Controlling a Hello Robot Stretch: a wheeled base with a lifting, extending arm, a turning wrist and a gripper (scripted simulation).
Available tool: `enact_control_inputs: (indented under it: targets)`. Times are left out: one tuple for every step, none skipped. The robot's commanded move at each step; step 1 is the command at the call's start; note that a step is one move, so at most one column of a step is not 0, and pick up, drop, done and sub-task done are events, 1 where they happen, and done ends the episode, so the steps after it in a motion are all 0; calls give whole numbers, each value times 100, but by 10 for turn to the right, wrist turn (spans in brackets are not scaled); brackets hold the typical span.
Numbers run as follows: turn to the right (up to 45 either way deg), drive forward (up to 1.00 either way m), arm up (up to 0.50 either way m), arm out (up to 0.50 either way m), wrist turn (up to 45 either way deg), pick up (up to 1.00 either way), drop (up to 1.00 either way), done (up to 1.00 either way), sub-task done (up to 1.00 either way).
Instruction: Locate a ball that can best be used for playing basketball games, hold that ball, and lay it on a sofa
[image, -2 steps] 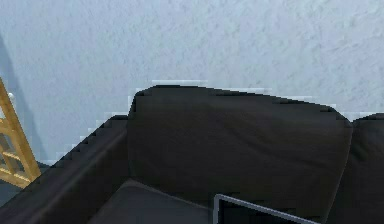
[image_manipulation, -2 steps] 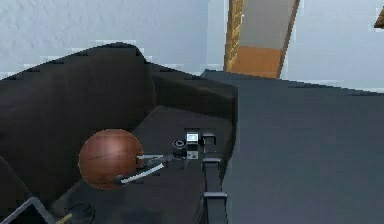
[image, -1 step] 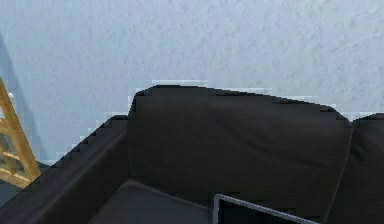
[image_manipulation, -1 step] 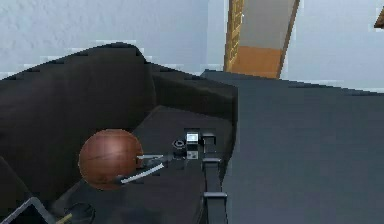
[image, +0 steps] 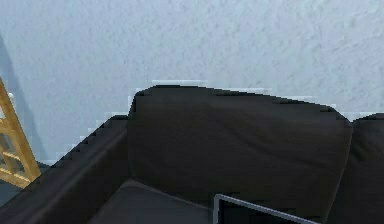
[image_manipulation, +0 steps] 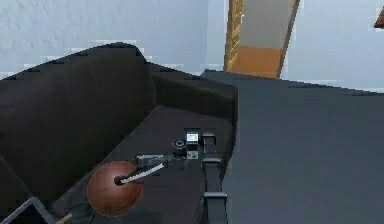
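Orange-brown round ball (image_manipulation: 112, 192) low and left in the arm side view, lying on the seat of a dark, smooth-upholstered sofa (image_manipulation: 70, 100). Dark square arm bar (image_manipulation: 212, 185) rising from the near edge just right of the middle, ending at two small white marked squares (image_manipulation: 200, 140). Left of those, the dark gripper (image_manipulation: 135, 168), its thin fingers (image_manipulation: 148, 172) reaching toward the ball's upper right side. Cannot tell whether touching it or above it, whether anything is held, or how the jaws stand. Silvery-edged flat panel (image_manipulation: 25, 212) at the near left corner, just beside the ball. Dark floor (image_manipulation: 300, 140) right of the sofa, orange-brown wooden frame (image_manipulation: 240, 35) far beyond. In the forward view, the sofa's tall back cushion (image: 235, 140) against a pale bluish wall (image: 200, 40), light wooden lattice (image: 12, 145) at the left edge, silvery-edged flat panel (image: 260, 210) near, on the seat.
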Motion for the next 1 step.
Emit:
enact_control_inputs:
  targets:
    - [0, 0, 10, 0, 0, 0, 0, 0, 0]
